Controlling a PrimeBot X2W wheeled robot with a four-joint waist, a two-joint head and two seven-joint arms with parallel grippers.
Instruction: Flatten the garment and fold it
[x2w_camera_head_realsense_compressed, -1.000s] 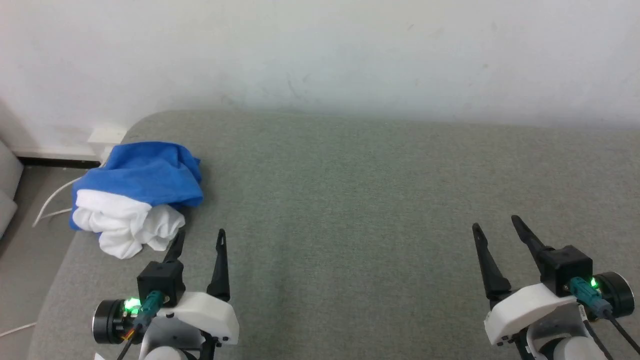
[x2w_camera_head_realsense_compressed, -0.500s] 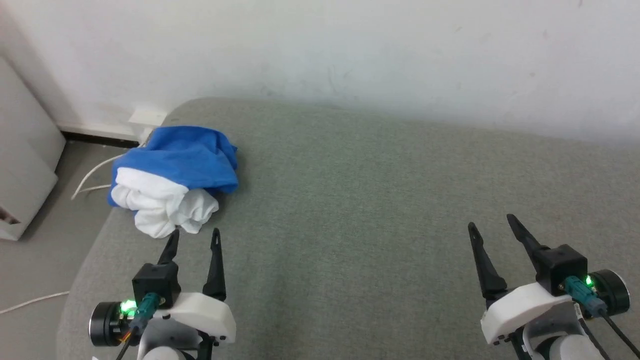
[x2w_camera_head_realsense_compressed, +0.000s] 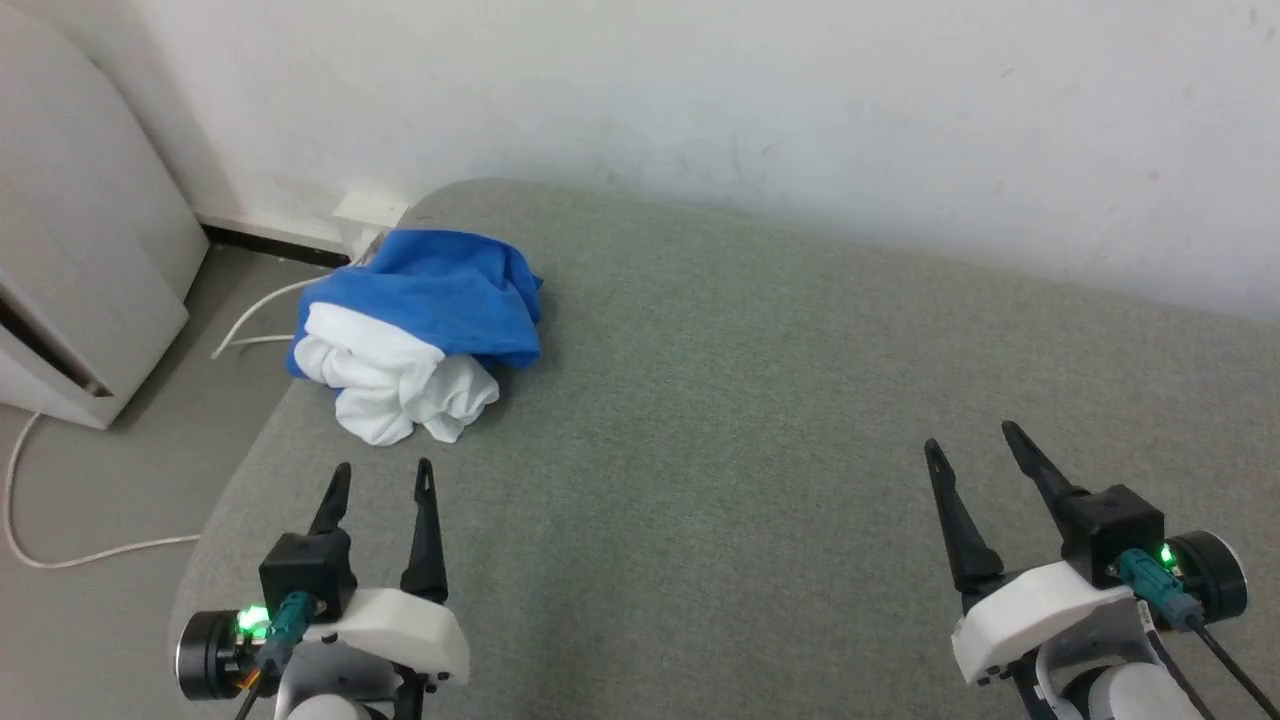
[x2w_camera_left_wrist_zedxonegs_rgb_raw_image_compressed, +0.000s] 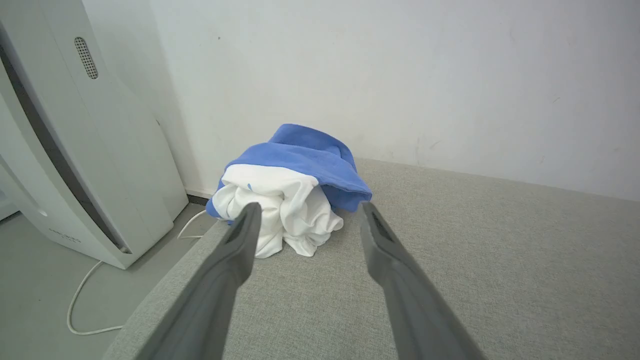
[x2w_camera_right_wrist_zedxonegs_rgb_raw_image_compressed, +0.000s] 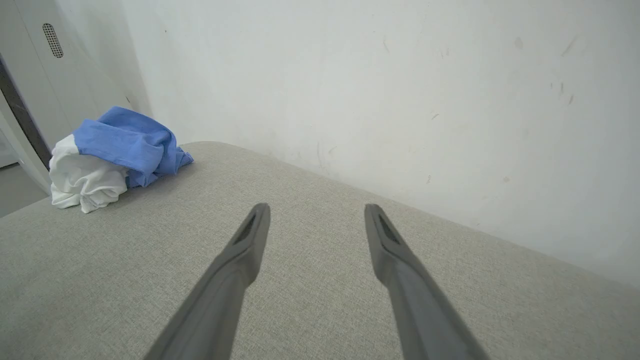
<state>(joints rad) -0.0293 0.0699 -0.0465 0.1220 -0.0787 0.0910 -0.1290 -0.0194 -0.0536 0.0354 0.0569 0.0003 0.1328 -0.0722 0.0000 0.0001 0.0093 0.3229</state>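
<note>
The garment (x2w_camera_head_realsense_compressed: 415, 335) lies crumpled in a heap, blue cloth on top and white cloth bunched below, near the far left corner of the grey padded surface (x2w_camera_head_realsense_compressed: 760, 420). In the left wrist view the garment (x2w_camera_left_wrist_zedxonegs_rgb_raw_image_compressed: 290, 195) sits straight ahead, just beyond the fingertips. My left gripper (x2w_camera_head_realsense_compressed: 385, 472) stands open a short way in front of the heap, not touching it. My right gripper (x2w_camera_head_realsense_compressed: 972, 436) is open at the lower right, far from the cloth. The right wrist view has the garment (x2w_camera_right_wrist_zedxonegs_rgb_raw_image_compressed: 112, 152) at its far left, with the right gripper (x2w_camera_right_wrist_zedxonegs_rgb_raw_image_compressed: 316, 207) empty above bare fabric.
A white wall (x2w_camera_head_realsense_compressed: 700, 100) runs close behind the surface. To the left, on the floor, stands a white appliance (x2w_camera_head_realsense_compressed: 70, 260) with a white cable (x2w_camera_head_realsense_compressed: 100, 550) trailing. The surface's rounded left edge (x2w_camera_head_realsense_compressed: 235, 490) drops off beside my left gripper.
The head camera has turned left, so the heap and surface have shifted right in view and the appliance has come in. Both grippers stay open but have shifted and turned a little.
</note>
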